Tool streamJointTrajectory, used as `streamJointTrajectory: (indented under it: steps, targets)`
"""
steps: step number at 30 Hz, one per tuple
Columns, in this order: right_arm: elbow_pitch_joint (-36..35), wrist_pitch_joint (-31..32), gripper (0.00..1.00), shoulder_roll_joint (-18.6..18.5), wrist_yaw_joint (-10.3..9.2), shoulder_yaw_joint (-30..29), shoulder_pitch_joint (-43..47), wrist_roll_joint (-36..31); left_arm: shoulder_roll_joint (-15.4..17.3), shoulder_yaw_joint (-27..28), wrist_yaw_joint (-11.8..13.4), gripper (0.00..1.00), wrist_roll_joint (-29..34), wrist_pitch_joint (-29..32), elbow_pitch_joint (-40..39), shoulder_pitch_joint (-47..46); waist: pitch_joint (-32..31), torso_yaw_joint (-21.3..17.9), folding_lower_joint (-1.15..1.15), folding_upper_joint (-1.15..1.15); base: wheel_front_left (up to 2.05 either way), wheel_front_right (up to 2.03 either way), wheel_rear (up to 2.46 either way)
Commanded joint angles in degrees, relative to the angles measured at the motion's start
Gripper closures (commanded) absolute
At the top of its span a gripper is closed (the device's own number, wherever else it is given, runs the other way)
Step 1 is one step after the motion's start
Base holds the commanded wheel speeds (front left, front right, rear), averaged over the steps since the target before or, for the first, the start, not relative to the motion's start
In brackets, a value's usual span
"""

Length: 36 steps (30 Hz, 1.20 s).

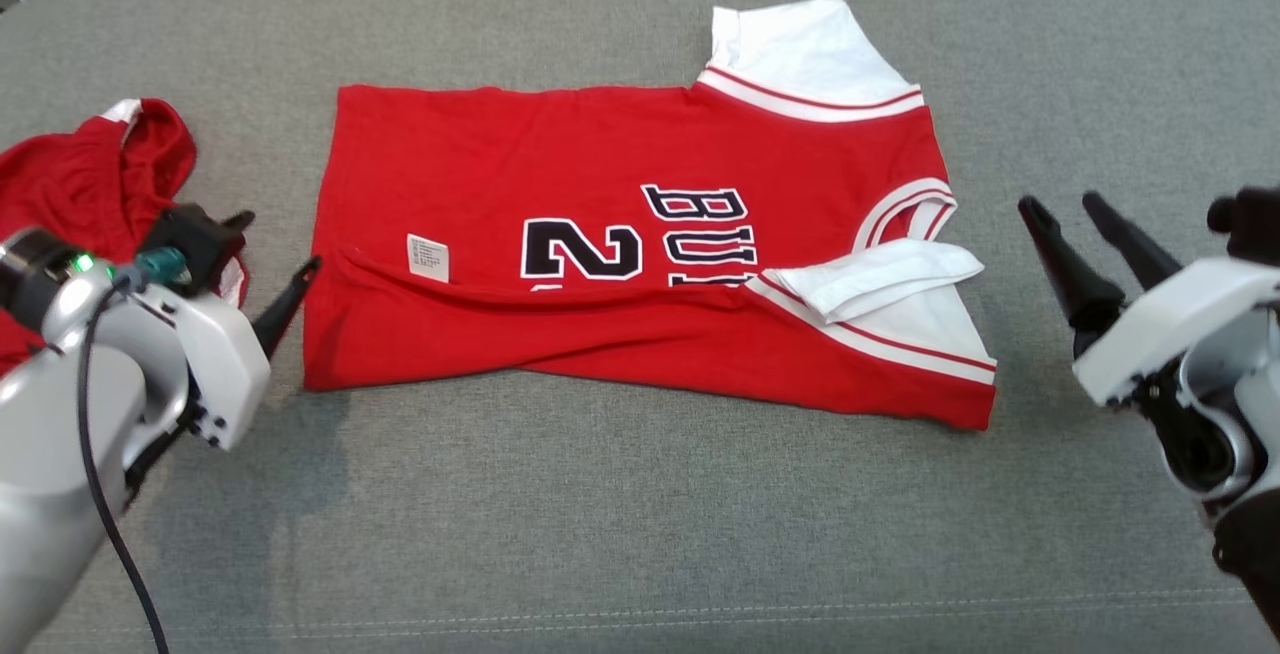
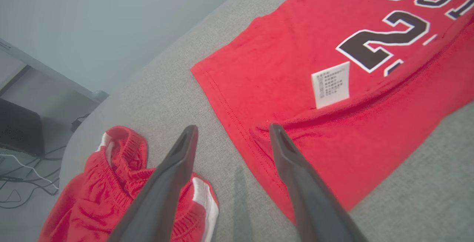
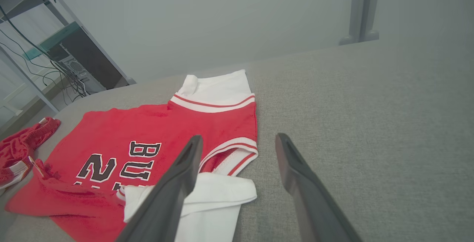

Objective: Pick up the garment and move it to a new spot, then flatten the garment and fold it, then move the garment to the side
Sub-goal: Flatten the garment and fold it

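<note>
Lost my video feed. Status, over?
Left gripper open, right gripper open, both empty. Jersey lies part-folded on grey cushion. Red shorts beside left gripper, apart from jersey.

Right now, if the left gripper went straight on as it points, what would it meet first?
Probably the jersey hem, just ahead of the left gripper. Depth is unclear, so the couch beside it could come first.

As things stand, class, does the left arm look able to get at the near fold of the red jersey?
Probably yes: the open left gripper is right beside the jersey, at its hem edge, with nothing lying between them.
</note>
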Motion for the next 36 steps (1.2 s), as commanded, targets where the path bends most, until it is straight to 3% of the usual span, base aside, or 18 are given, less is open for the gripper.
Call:
streamJointTrajectory:
  steps: [1, 8, 17, 24, 36]
  targets:
    - [-1.1, -1.3, 0.0, -0.9, -0.16, 0.2, 3.0, -0.6, 1.6, 2.5, 1.1, 0.0, -0.7, -1.1, 0.4, 0.8, -1.3, 0.5, 0.0, 0.0, 0.0, 0.0, 0.0]
    - [-1.6, -3.3, 0.0, -1.0, -0.16, -0.2, 9.8, -0.9, -1.1, 5.7, 4.0, 0.0, -3.0, -2.6, 0.0, 8.1, -4.2, 1.2, 0.0, 0.0, 0.0, 0.0, 0.0]
    - [-0.9, -4.6, 0.0, 1.5, -0.16, -0.8, 18.6, 0.3, -2.3, 15.8, 8.5, 0.0, -0.2, -2.7, -8.8, 18.8, -6.5, 2.2, 0.0, 0.0, 0.0, 0.0, 0.0]
    - [0.7, -4.7, 0.0, 4.2, -0.16, -0.3, 21.0, 1.4, -3.0, 21.2, 8.8, 0.0, 3.8, -2.7, -11.7, 23.7, -6.7, 2.9, 0.0, 0.0, 0.0, 0.0, 0.0]
    - [4.1, -6.2, 0.0, 7.8, -0.16, -0.8, 19.7, 8.5, -5.0, 26.4, 6.3, 0.0, 9.1, -2.7, -11.5, 25.3, -6.1, 5.0, 0.0, 0.0, 0.0, 0.0, 0.0]
